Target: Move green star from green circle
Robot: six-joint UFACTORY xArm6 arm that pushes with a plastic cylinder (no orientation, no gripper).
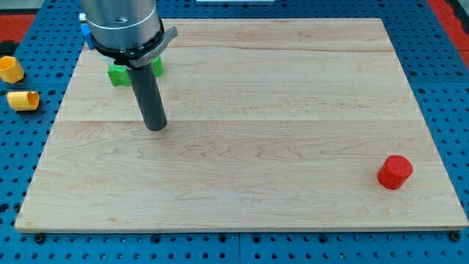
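1. My tip point(155, 127) is the flat lower end of a straight, smooth, dark grey rod.
2. Above the rod sits a wider silver-grey metal cylinder.
3. A dark ring with small side lugs rims that cylinder's base.

Bright, even light falls from overhead, and the wooden board point(242, 139) shows only mild sheen. Shadows stay faint and short. Focus seems sharp throughout, perhaps slightly soft at the corners.

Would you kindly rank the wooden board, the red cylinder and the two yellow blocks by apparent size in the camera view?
1. Wooden board, by far the largest.
2. Red cylinder.
3. The yellow blocks: they look alike, and the upper one is cut off by the view's left edge, so I leave them unranked.
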